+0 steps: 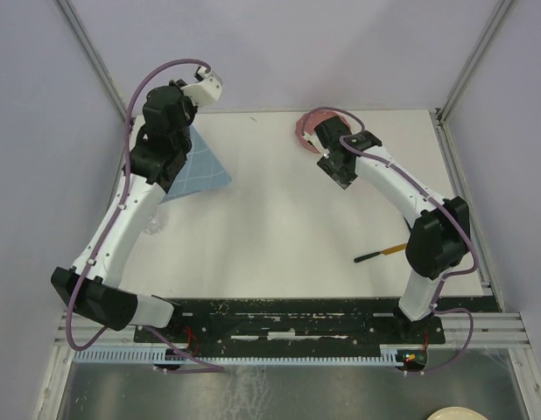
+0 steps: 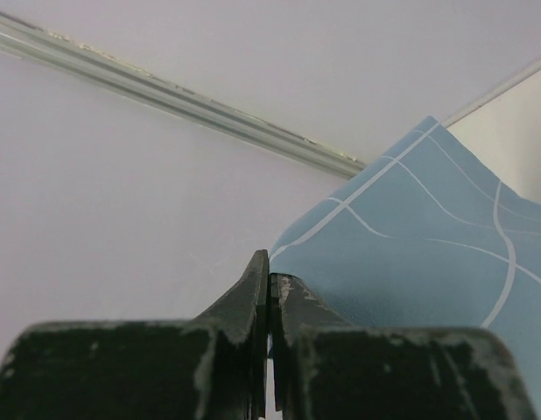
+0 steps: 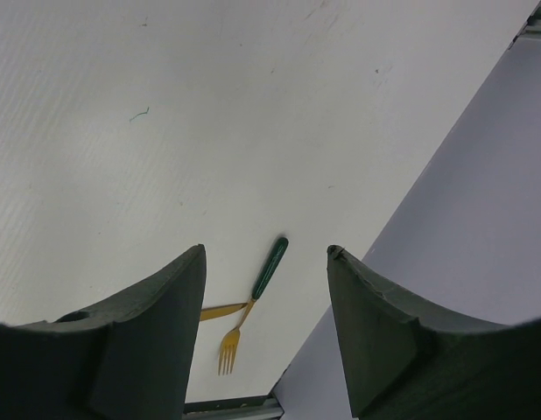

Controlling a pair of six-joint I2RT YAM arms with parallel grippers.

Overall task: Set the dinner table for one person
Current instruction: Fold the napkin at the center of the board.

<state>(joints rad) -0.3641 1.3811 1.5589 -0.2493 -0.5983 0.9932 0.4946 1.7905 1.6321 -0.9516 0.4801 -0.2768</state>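
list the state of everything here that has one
left gripper: jaws shut on the placemat's edge
right gripper: jaws open, empty
placemat: pinched at one edge, raised, not flat
fork: lying flat on the dinner table, crossing a second utensil
pink plate: on the table's far side, partly hidden by the right gripper
dinner table: not yet set

the dinner table (image 1: 279, 236) is a broad square top, matte white and flat. it lies level, its far edge against the back wall, with faint specks on its surface.
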